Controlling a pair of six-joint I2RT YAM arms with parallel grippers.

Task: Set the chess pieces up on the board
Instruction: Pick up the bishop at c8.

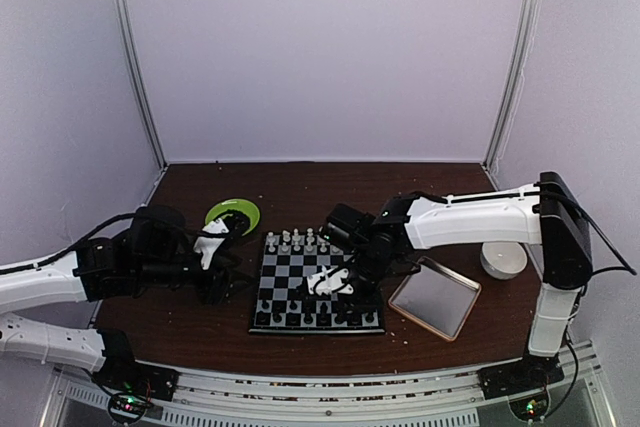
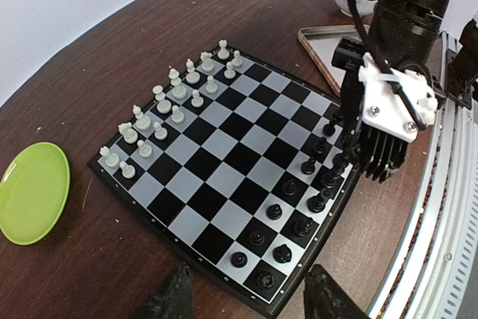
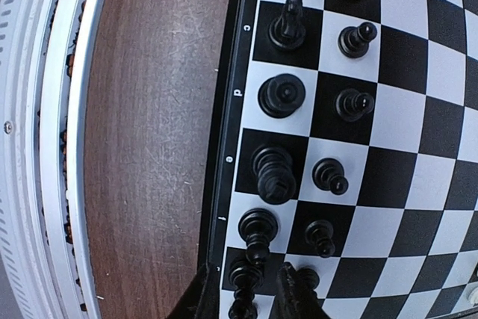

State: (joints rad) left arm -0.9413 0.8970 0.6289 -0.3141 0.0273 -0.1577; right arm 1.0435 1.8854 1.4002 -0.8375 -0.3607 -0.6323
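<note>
Straddling a black piece [image 3: 240, 289] at board's [image 3: 396, 117] near edge, right claw [image 3: 246, 278] narrowly parted; left claw [image 2: 250, 278] agape, empty.

The top external view looks down from high behind the arm bases, far enough back to take in the whole table [image 1: 200, 337], with the board [image 1: 290, 287] at its centre. The left wrist view sits low and near at the board's 9 o'clock, facing 3 o'clock across all of it, the left fingers [image 2: 175, 296] at the frame's 6 o'clock. The right wrist view looks almost straight down, very close, on the board's 6 o'clock edge, the right fingers [image 3: 202, 296] at the frame's 6 o'clock. All three views share the board.
</note>
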